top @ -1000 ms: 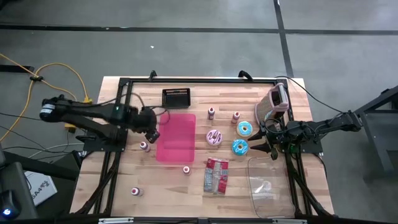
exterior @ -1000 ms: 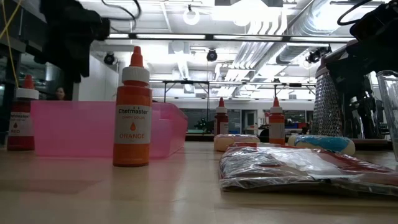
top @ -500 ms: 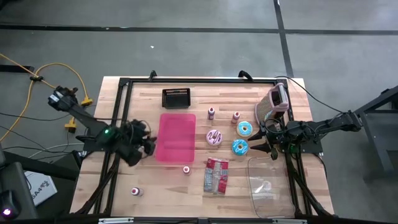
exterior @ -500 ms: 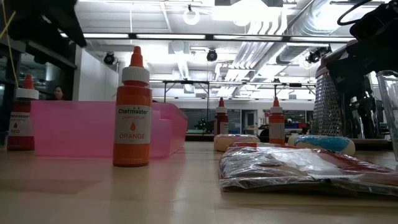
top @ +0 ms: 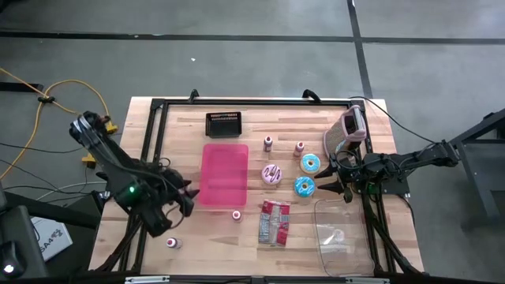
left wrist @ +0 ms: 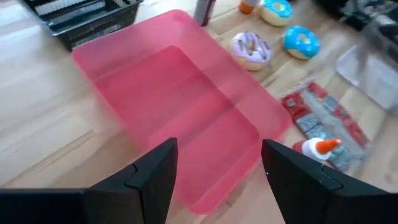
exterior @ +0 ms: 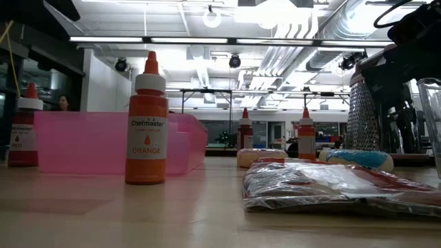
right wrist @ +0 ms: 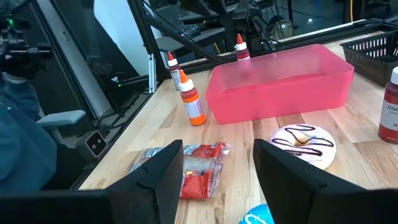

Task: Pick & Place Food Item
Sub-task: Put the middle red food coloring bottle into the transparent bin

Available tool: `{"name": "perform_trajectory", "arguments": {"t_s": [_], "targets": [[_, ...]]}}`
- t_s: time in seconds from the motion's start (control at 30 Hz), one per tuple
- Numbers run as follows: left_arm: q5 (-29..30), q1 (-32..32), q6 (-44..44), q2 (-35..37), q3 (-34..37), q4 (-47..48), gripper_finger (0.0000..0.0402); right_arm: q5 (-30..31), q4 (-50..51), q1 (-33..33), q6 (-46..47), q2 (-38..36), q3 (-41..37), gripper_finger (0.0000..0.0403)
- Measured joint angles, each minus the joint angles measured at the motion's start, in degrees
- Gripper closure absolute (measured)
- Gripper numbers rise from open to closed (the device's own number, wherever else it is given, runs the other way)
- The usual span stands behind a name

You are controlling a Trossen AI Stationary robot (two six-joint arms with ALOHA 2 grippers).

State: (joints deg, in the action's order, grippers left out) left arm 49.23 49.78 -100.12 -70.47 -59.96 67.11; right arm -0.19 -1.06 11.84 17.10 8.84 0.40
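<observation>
Pink bin (top: pixel 225 173) lies empty between both spread, empty pincers (top: pixel 183 199) (top: pixel 335 188).

Grey concrete floor (top: pixel 260 63) surrounds the table, a yellow cable (top: pixel 75 85) trailing across it (ceiling lights glare overhead).

Translucent pink tray (top: pixel 224 174), black mesh basket (top: pixel 223 123), 2 blue-iced doughnuts (top: pixel 310 164), white doughnut with dark drizzle (right wrist: pixel 303 144), orange bottle with white cap (exterior: pixel 147 121), red-and-silver packet (top: pixel 274 222), light wooden table (top: pixel 252 113).
</observation>
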Motion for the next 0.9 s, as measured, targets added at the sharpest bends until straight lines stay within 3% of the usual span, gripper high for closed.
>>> {"name": "perform_trajectory", "arguments": {"t_s": [0.27,0.4,0.57,0.9], "targets": [[-4.7,5.86,-25.97,-13.83,-9.32,19.47,0.0175,0.0,0.0,0.0,-0.01,0.02,0.0,0.022],[-7.05,8.89,-35.75,-18.64,-10.98,22.81,0.0175,0.0,0.0,0.0,0.0,0.0,0.0,0.022],[-10.11,9.68,-38.28,-20.69,-10.89,22.84,0.0175,-0.02,0.0,0.0,0.0,0.0,0.0,0.022],[-10.84,11.73,-33.8,-20.66,-8.94,21.11,0.0175,0.0,0.0,0.0,-0.01,0.02,0.0,0.022]]}}
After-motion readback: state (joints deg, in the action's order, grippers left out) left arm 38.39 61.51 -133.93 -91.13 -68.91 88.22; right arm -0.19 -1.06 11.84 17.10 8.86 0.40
